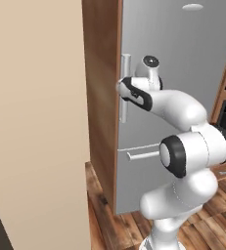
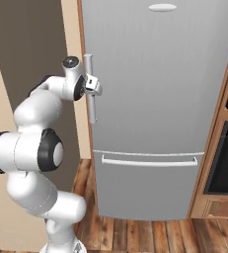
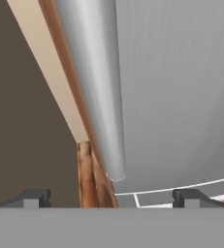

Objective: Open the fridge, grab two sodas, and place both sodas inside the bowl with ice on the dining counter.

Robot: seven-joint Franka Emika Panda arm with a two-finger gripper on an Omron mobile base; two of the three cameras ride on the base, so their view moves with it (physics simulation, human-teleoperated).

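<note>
The fridge is a tall grey-silver unit and its door is shut. Its long vertical bar handle runs down the door's left edge. My gripper is open at mid-height of that bar. In the hand view the bar passes between the two dark fingertips, close up, with a gap on each side. The lower drawer has a horizontal handle. The sodas, the bowl with ice and the dining counter are out of view.
A wooden side panel frames the fridge on its left, with a beige wall beyond it. A dark oven front in wooden cabinetry stands to the right. The floor is wood planks.
</note>
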